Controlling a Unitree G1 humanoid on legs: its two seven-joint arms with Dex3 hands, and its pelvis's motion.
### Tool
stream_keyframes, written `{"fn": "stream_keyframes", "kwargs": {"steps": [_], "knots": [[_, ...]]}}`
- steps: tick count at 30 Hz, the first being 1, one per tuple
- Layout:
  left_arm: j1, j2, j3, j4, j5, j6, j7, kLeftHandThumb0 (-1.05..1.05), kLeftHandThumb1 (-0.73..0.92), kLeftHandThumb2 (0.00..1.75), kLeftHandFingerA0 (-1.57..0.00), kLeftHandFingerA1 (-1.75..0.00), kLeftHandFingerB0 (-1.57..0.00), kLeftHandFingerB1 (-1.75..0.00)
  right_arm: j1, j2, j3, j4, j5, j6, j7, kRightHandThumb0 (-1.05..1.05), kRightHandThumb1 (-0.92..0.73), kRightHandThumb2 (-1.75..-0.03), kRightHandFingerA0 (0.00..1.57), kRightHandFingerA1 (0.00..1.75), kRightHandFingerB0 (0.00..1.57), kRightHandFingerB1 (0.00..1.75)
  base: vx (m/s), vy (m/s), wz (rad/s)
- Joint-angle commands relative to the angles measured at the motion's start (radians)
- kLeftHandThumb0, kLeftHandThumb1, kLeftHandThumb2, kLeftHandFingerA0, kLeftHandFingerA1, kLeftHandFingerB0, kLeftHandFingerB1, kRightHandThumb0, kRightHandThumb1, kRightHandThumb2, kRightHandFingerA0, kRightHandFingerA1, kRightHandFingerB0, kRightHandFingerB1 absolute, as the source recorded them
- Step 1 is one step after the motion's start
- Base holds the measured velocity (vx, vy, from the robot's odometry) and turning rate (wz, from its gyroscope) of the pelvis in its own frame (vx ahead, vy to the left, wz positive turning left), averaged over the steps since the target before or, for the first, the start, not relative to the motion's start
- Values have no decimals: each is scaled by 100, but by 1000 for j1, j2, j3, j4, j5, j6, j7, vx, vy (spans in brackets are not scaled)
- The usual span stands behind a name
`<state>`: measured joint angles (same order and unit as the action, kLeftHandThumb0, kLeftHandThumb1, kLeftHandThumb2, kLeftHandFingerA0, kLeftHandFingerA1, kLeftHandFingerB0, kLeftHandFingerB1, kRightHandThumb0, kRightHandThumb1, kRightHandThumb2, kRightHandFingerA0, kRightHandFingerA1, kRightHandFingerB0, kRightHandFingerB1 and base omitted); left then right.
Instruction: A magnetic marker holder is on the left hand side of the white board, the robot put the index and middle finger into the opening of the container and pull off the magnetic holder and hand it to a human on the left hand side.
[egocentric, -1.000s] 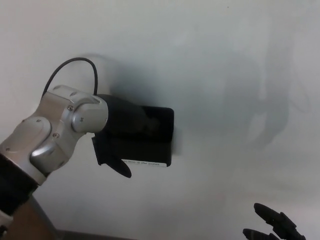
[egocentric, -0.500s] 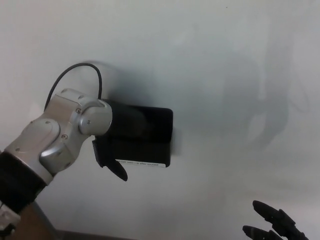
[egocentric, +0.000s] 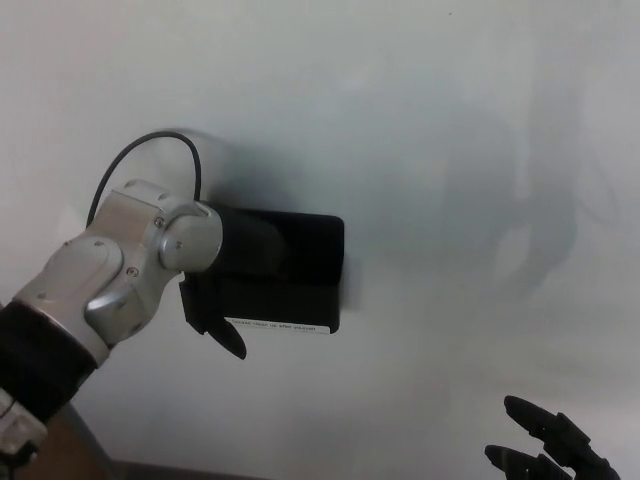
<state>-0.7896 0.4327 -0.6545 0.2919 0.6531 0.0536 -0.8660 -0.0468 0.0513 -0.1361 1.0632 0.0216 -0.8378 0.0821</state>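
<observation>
A: Starting at the left edge: silver wrist joint (egocentric: 120, 270) of the left arm comes in from the lower left, thin black cable (egocentric: 150, 160) looping above it.

B: Left hand (egocentric: 235, 275)?

A: Black, pressed against the magnetic marker holder (egocentric: 300, 275). Fingers go into the holder's opening, thumb (egocentric: 225, 335) sticks down below its bottom edge. Still closing on the holder, not holding it yet.

B: Holder location?

A: On the whiteboard (egocentric: 420, 120), left of centre, flat against the surface as far as I can see. Black box, white label strip (egocentric: 280, 325) along its bottom edge.

B: Anything further right?

A: Faint grey shadows on the board. Right hand (egocentric: 548, 450) at the bottom right corner, only fingertips (egocentric: 525, 412) showing, spread apart, holding nothing, well apart from the holder.
</observation>
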Motion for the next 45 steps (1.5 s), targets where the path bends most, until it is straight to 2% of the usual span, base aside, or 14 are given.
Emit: {"fn": "stream_keyframes", "kwargs": {"steps": [1, 2, 3, 6, 7, 8, 18, 26, 29, 37, 38, 39, 40, 45], "knots": [[9, -3, 6, 11, 36, -17, 60, -31, 63, 59, -75, -104, -33, -31, -3, -20, 0, -2, -5, -5, -13, -60, -74, -63, 67, 46, 48, 40, 0, 0, 0], [9, -3, 6, 11, 36, -17, 60, -31, 63, 59, -75, -104, -33, -31, -3, -20, 1, -2, -5, -5, -13, -60, -74, -63, 67, 46, 48, 40, 0, 0, 0], [12, -16, -9, 20, 44, -26, 71, -12, 65, 60, -91, -51, -72, -44, -3, -20, 0, -1, -5, -3, -18, -59, -73, -63, 66, 46, 49, 40, 0, 0, 0], [15, -34, -36, 19, 69, -25, 77, -17, 52, 56, -102, -61, -88, -53, -3, -25, 4, 0, -12, -10, -21, -58, -74, -63, 65, 47, 48, 40, 0, 0, 0], [23, -37, -39, 18, 74, -32, 98, -11, 59, 57, -92, -100, -88, -72, -4, -23, 1, 1, -4, -7, -14, -59, -74, -63, 65, 47, 49, 40, 0, 0, 0], [39, -38, -35, 26, 70, -62, 146, -14, 71, 57, -61, -175, -52, -159, -7, -22, 0, 2, 1, -6, -10, -59, -73, -63, 67, 47, 50, 40, 0, 0, 0], [90, -66, -10, 64, 68, -85, 282, -17, 72, 59, -70, -165, -58, -142, -20, -22, -5, 3, 8, 6, -2, -60, -74, -62, 67, 47, 51, 41, 0, 0, 0], [113, -98, 15, 118, 30, -69, 311, -16, 77, 59, -76, -175, -54, -153, -27, -25, -7, 5, 14, 2, 4, -60, -73, -62, 69, 47, 54, 41, 0, 0, 0], [131, -124, 75, 141, -74, -34, 235, -10, 64, 101, -69, -166, -63, -145, -31, -28, -3, 8, 5, 0, -1, -59, -74, -62, 70, 47, 55, 41, 0, 0, 0], [87, -170, 199, 280, -311, 60, -108, -11, 58, 101, -85, -175, -66, -155, -45, -30, -6, 11, 12, 3, 3, -59, -74, -62, 70, 48, 55, 42, 0, 0, 0], [86, -172, 206, 282, -324, 82, -130, -21, 57, 110, -112, -138, -87, -124, -46, -32, -4, 11, 6, 4, -4, -60, -75, -63, 71, 47, 56, 42, 0, 0, 0], [85, -175, 214, 286, -339, 108, -155, -21, 57, 110, -112, -138, -87, -124, -47, -34, -1, 10, -1, 5, -13, -60, -75, -63, 71, 47, 56, 42, 0, 0, 0], [86, -179, 223, 286, -353, 140, -172, -11, 61, 101, -82, -172, -71, -152, -47, -34, -2, 10, -1, 5, -12, -59, -74, -62, 71, 48, 56, 42, 0, 0, 0], [89, -180, 252, 295, -391, 195, -233, -8, 60, 102, -91, -166, -73, -146, -57, -36, 5, 14, -13, 2, -20, -60, -76, -63, 71, 48, 56, 42, 0, 0, 0]]}}
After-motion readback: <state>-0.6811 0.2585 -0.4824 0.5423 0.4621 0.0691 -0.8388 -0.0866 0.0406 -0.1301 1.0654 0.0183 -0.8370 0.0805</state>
